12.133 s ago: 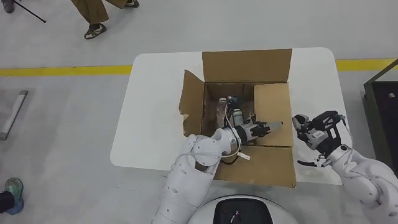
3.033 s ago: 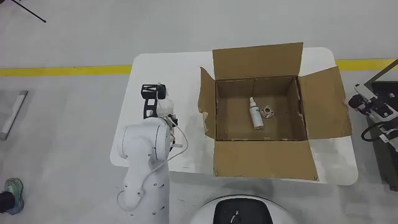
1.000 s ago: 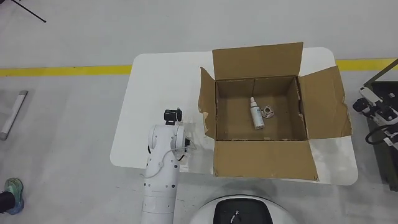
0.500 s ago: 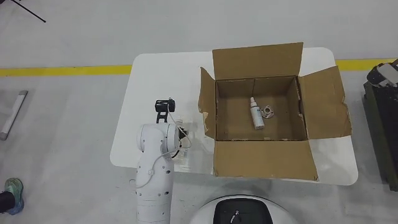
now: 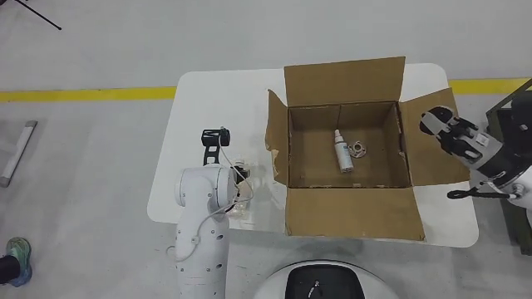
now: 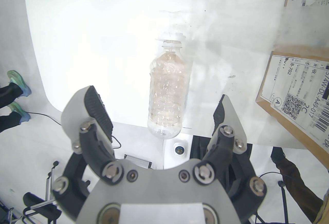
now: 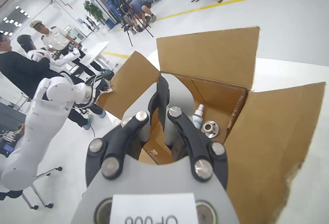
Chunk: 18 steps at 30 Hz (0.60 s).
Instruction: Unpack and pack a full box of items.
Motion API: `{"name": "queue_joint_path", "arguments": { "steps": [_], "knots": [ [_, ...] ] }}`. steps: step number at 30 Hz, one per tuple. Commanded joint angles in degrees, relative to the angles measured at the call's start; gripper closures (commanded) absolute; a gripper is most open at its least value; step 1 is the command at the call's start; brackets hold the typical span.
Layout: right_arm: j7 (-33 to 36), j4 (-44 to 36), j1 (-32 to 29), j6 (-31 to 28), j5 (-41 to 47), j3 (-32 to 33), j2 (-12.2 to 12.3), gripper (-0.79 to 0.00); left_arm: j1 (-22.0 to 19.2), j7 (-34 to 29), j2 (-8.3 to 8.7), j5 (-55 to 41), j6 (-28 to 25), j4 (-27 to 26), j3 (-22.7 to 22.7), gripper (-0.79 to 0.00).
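**White table with open carton: gripper and item status**

White table (image 5: 216, 100) is carrying the work, in a hall with a pale floor.

1. Left gripper (image 6: 159, 106) is hanging over the table's left part with its fingers (image 6: 99, 109) spread wide. It is holding nothing and touching nothing. From above, this gripper (image 5: 218, 139) is sitting well to the left of the cardboard box (image 5: 349, 208).
2. Clear plastic bottle (image 6: 167, 96) is lying on its side on the table below that gripper. In the left wrist view it is appearing between the two fingers, apart from both. Its cap is pointing away from the gripper and its base is lying toward the table's near edge.
3. Right gripper (image 7: 162, 96) is standing with its fingers pressed together, gripping nothing. From above, it (image 5: 438, 122) is hovering over the box's right flap.
4. The box (image 7: 205, 55) is standing with all four flaps folded outward. Inside it, a white spray bottle (image 5: 342, 151) (image 7: 198, 113) is lying on the floor of the box. A small metal flange (image 5: 357, 147) (image 7: 210, 129) is resting just beside it.
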Motion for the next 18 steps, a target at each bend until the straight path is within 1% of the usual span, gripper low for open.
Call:
{"name": "queue_joint_path", "arguments": {
  "steps": [1, 9, 11, 13, 15, 17, 18],
  "knots": [
    [0.0, 0.0, 0.0, 0.0, 0.0, 0.0, 0.0, 0.0, 0.0, 0.0, 0.0, 0.0, 0.0, 0.0, 0.0, -0.785],
    [-0.2, -0.7, 0.0, -0.2, -0.9, -0.1, 0.0, 0.0, 0.0, 0.0, 0.0, 0.0, 0.0, 0.0, 0.0, -0.785],
    [0.9, -2.8, 0.4, -1.1, -4.0, -0.8, 0.2, 0.0, 0.0, 0.0, 0.0, 0.0, 0.0, 0.0, 0.0, -0.785],
    [3.5, -4.5, 2.2, -2.1, -10.3, -2.5, 0.5, 0.0, 0.0, 0.0, 0.0, 0.0, 0.0, 0.0, 0.0, -0.785],
    [7.5, -4.7, 5.1, -1.9, -16.9, -6.0, 0.8, 0.0, 0.0, 0.0, 0.0, 0.0, 0.0, 0.0, 0.0, -0.785],
    [12.3, -3.5, 8.5, 0.4, -23.8, -10.5, 1.0, 0.0, 0.0, 0.0, 0.0, 0.0, 0.0, 0.0, 0.0, -0.785],
    [13.4, -2.5, 10.4, 2.0, -25.3, -12.9, 0.9, 0.0, 0.0, 0.0, 0.0, 0.0, 0.0, 0.0, 0.0, -0.785]
  ]
}}
